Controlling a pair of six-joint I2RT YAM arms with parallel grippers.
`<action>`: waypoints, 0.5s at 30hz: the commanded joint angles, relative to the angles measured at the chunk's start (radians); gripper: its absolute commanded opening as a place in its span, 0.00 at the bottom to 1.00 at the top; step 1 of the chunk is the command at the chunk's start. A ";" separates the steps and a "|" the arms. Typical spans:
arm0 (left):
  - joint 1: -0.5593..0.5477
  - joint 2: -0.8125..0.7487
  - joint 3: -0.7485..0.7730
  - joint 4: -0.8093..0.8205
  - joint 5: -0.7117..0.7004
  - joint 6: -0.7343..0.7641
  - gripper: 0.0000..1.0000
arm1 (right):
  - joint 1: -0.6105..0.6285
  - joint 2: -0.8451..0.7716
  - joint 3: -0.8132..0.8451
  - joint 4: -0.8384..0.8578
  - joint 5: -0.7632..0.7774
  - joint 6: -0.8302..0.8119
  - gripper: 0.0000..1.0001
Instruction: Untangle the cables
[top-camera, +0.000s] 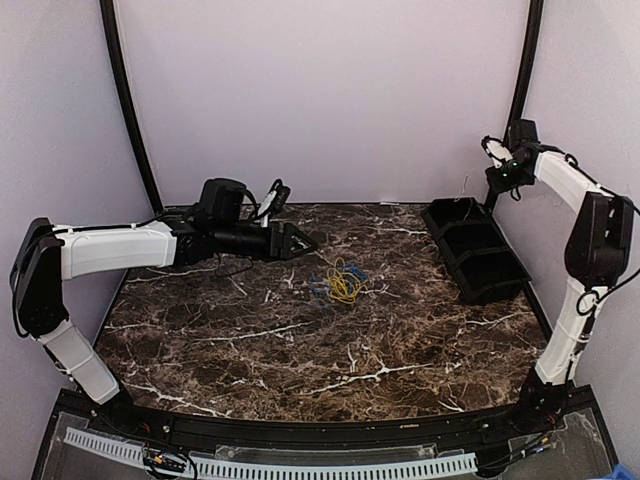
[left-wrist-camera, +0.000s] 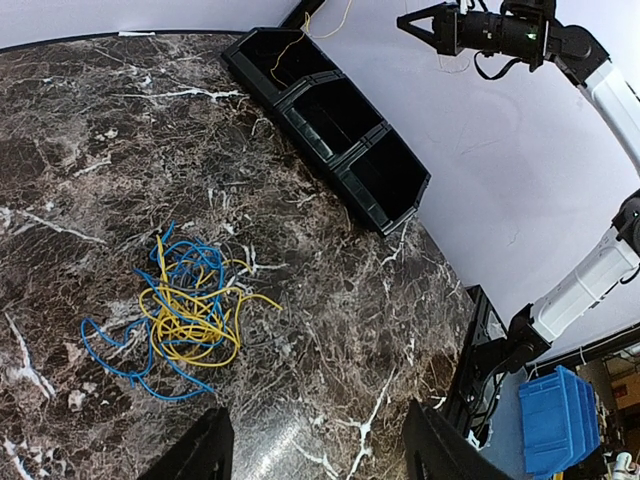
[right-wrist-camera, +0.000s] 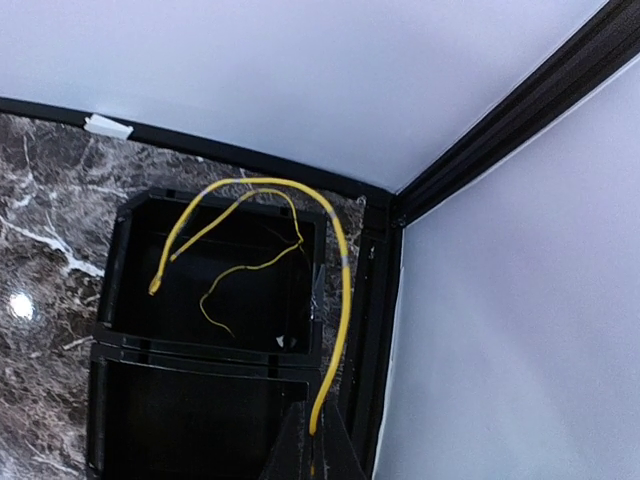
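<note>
Two grippers, two different jobs as I read it. My left gripper hangs with its jaws spread wide and holding nothing, just short of the tangle of cables, which lies on the counter a little toward the far edge from the middle. In it, blue strands loop around and under a yellow bundle. They look light, limp and thin, so I'd pinch a single outer loop rather than the knot, and lift slowly in case the rest drags along. Toward the far right corner stands a black three-part bin. Above its farthest compartment my right gripper is pinched on one loose yellow cable, whose ends dangle over that compartment.
</note>
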 joint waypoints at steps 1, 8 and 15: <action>-0.004 -0.010 -0.008 0.028 0.014 0.000 0.61 | 0.016 0.098 0.043 -0.040 0.100 -0.058 0.00; -0.004 -0.031 -0.023 0.018 -0.003 -0.002 0.61 | 0.053 0.265 0.153 -0.041 0.182 -0.098 0.00; -0.005 -0.034 -0.039 0.030 -0.003 -0.023 0.61 | 0.136 0.375 0.268 0.018 0.234 -0.170 0.00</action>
